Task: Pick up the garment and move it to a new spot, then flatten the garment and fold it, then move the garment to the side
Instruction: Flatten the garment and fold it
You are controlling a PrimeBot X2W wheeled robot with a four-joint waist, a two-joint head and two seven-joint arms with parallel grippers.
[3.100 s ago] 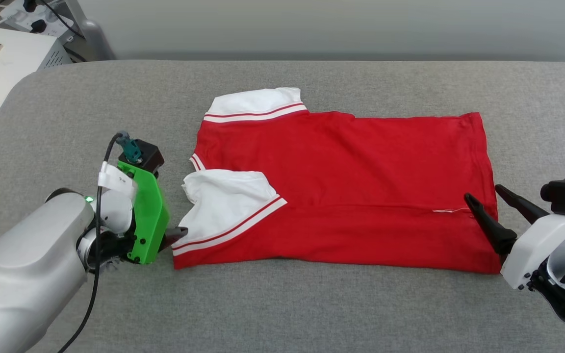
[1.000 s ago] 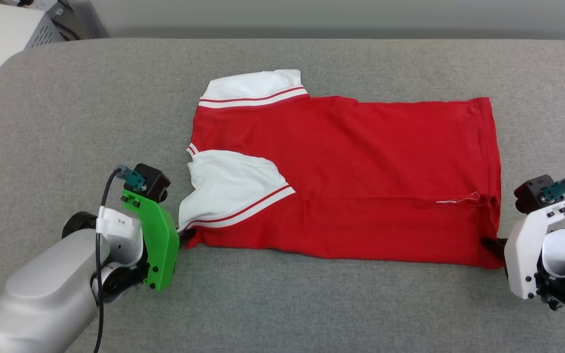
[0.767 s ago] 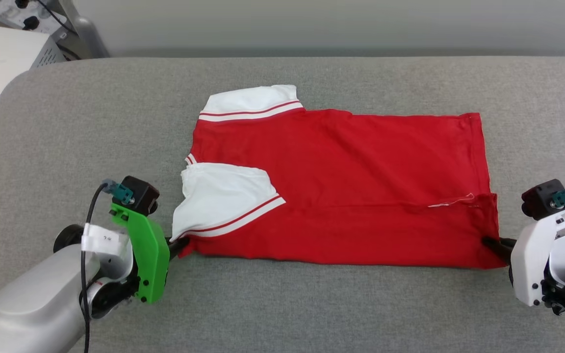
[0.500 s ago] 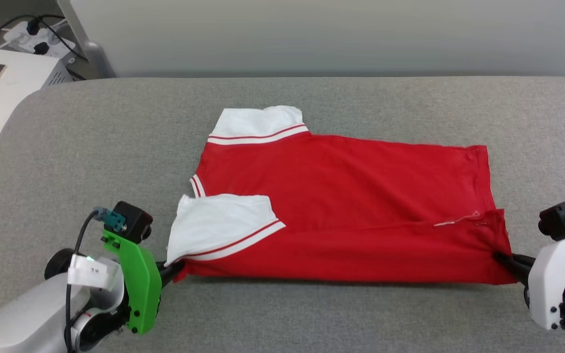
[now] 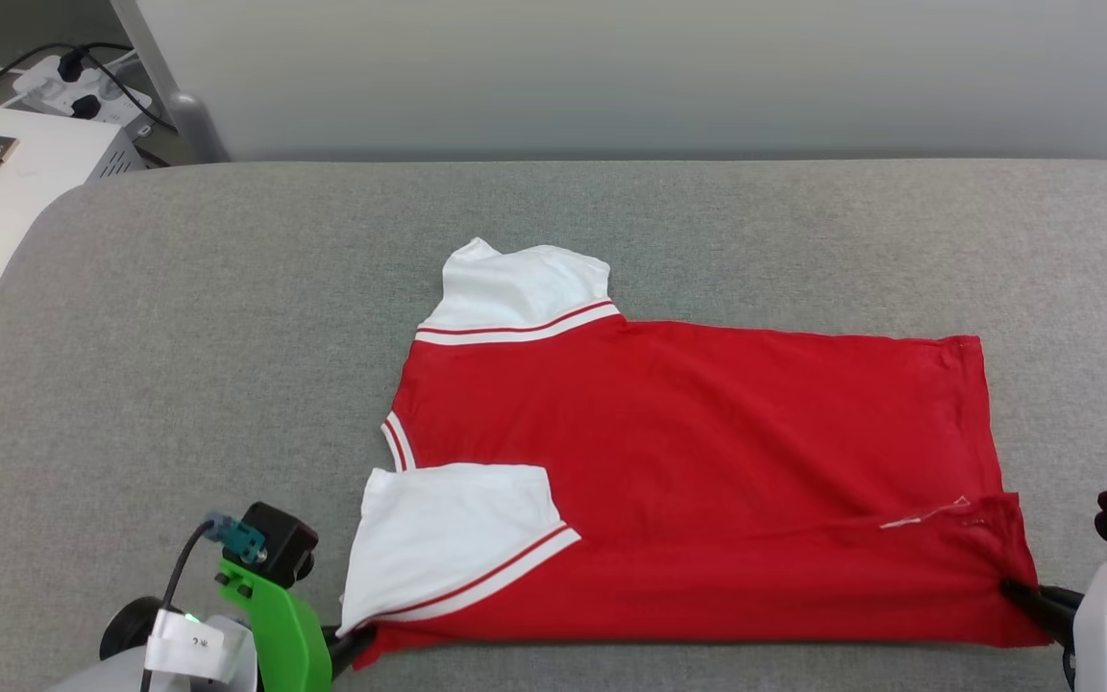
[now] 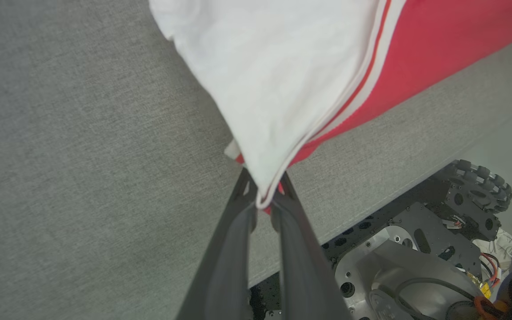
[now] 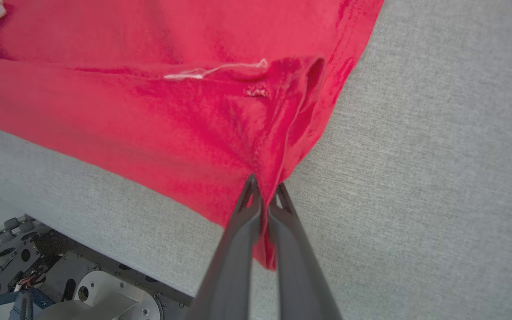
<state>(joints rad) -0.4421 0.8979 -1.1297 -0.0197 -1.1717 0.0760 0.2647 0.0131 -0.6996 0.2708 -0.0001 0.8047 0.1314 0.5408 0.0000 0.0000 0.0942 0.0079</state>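
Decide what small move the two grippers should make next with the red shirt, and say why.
Probably pull both near corners together a little more toward the table's near edge, then lower them and let go. The left gripper is shut on the sleeve-side corner of the garment, the right gripper on the hem corner; it lies mostly flat.

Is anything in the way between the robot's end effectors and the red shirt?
Nothing visible. The left end effector is shut on the shirt at its sleeve corner, the right end effector on its hem corner.

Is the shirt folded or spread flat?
Partly folded: the shirt has its near edge doubled over, one white sleeve on top.
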